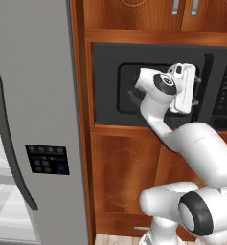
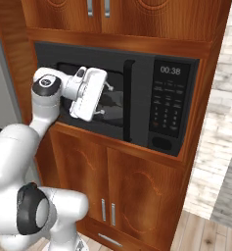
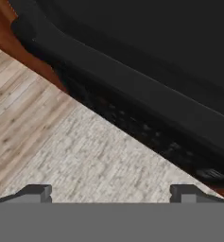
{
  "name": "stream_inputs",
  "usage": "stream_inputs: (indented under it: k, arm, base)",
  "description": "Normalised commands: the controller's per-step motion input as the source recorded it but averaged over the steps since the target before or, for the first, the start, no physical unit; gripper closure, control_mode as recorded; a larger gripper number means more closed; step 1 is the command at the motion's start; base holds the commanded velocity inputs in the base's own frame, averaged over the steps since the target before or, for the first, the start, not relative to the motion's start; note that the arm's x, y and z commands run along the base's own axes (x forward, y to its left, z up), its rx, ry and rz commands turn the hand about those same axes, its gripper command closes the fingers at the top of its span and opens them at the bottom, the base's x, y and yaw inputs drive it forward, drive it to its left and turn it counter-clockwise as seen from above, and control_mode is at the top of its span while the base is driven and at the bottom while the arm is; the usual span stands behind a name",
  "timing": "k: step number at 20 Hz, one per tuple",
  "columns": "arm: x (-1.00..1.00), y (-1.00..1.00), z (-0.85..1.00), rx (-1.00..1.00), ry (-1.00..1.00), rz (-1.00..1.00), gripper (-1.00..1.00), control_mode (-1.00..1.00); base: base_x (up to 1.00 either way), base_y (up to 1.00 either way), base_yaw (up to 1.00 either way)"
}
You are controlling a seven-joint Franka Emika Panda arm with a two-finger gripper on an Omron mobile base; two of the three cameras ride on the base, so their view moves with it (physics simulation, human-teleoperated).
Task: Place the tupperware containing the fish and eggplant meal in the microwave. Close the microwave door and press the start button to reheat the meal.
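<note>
The microwave (image 2: 142, 68) sits in a wooden cabinet wall, and its display reads 00:38. Its door (image 2: 118, 110) lies flush with the front, the vertical black bar handle (image 2: 128, 100) at the door's right edge. My gripper (image 2: 106, 99) hovers in front of the door window, left of the handle and pointing right, open and holding nothing. In the left base view the gripper (image 1: 197, 91) is in front of the microwave (image 1: 107, 81). The hand view has both fingertips (image 3: 35, 193) wide apart, with the microwave's black front (image 3: 146, 56) running diagonally. The button strip (image 2: 169, 105) lies right of the handle. The tupperware and meal are hidden.
A tall grey fridge (image 1: 33, 119) with a curved handle stands to the left of the cabinet wall. Wooden cupboard doors (image 2: 137, 191) are below the microwave, and more are above it. Pale tiled floor (image 2: 220, 127) opens to the right.
</note>
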Motion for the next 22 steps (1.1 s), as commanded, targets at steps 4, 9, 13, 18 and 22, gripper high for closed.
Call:
stream_inputs:
  k: [4,9,13,18,22]
  arm:
    - [-1.0,0.06,0.19,0.23,-0.46,0.0,-1.0,-1.0]
    - [-0.91,-0.26,0.18,0.48,-0.5,-0.02,-1.0,-1.0]
    - [-0.72,-0.44,0.0,0.62,-0.72,-0.11,-1.0,-1.0]
    - [-0.24,-0.6,0.0,0.65,-0.76,-0.22,-1.0,-1.0]
    - [0.0,-0.54,0.0,0.6,-0.69,-0.2,-1.0,-1.0]
  base:
    - [0.0,0.0,0.0]
    - [0.0,0.0,0.0]
    - [0.0,0.0,0.0]
    - [0.0,0.0,0.0]
    - [0.0,0.0,0.0]
